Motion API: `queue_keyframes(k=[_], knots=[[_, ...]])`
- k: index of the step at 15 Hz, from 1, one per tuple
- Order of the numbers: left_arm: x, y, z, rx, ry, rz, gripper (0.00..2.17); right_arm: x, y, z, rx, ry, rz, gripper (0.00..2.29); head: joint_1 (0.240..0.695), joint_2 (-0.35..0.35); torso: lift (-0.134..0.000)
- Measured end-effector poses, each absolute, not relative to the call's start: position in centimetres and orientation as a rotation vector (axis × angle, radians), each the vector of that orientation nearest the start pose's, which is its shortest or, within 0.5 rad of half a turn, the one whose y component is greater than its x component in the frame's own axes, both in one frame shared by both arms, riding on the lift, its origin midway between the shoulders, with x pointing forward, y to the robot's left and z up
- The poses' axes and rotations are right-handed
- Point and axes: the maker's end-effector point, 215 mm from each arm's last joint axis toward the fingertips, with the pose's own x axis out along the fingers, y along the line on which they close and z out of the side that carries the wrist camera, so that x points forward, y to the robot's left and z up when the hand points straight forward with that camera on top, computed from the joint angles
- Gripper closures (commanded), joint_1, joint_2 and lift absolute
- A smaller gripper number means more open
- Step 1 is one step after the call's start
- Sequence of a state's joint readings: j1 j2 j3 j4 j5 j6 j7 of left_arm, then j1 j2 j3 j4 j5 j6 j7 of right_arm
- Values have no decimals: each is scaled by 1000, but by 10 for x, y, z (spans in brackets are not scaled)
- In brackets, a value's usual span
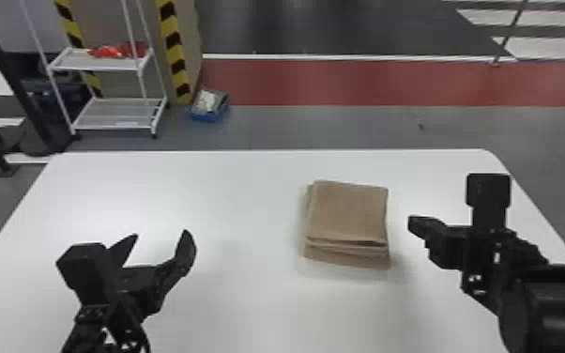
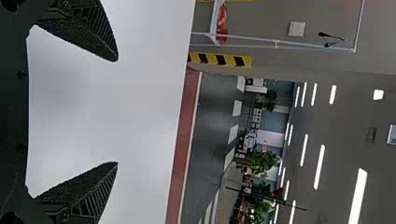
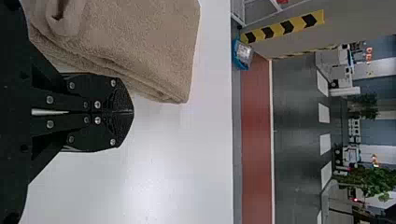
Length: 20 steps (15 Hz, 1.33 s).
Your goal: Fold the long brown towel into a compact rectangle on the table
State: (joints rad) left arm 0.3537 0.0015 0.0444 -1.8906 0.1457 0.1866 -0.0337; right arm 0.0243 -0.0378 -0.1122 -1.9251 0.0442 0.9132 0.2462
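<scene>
The brown towel (image 1: 348, 211) lies on the white bench (image 1: 239, 197), right of the middle, folded into a compact, nearly square stack whose layered edges face the robot. The left hand (image 1: 158, 237) is over the bench's left part, its fingers spread wide and empty. The right hand (image 1: 414, 224) is just beyond the towel's right side, its fingers pressed together with nothing between them. Past the bench, a red item (image 1: 119, 50) sits on the upper shelf of a white rack (image 1: 108, 121), with a blue crate (image 1: 207, 116) on the floor nearby.
</scene>
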Motion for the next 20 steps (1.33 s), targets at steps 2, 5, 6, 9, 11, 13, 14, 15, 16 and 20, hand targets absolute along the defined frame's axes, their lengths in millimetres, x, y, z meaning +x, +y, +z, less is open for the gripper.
queue_keyframes(k=[2,5,6,9,11,13,14,15,16,20], knots=[[484,239,-410,-137,215,-2,87,557,-266,-430,35,599,85,1895,695,-28,-115],[489,238,-409,-138,215,-4,87,586,-269,-435,24,615,68,1895,695,-32,-115],[492,237,-409,-139,217,-6,87,593,-267,-437,17,623,70,1895,695,-31,-115],[501,231,-412,-142,224,-19,87,599,-249,-449,-7,654,100,1895,695,-23,-115],[506,227,-413,-143,227,-26,87,597,-225,-456,-26,669,142,1895,695,0,-115],[507,226,-413,-142,228,-27,87,592,-195,-461,-42,675,191,1895,695,25,-115],[507,226,-413,-142,228,-27,87,589,-183,-462,-47,672,209,1895,695,35,-115],[507,226,-413,-142,228,-27,87,586,-171,-462,-52,667,229,1895,695,47,-115],[507,226,-412,-142,227,-27,87,583,-160,-462,-56,663,246,1895,695,57,-115],[507,226,-411,-144,224,-28,87,581,-134,-459,-64,645,289,1899,695,89,-115]])
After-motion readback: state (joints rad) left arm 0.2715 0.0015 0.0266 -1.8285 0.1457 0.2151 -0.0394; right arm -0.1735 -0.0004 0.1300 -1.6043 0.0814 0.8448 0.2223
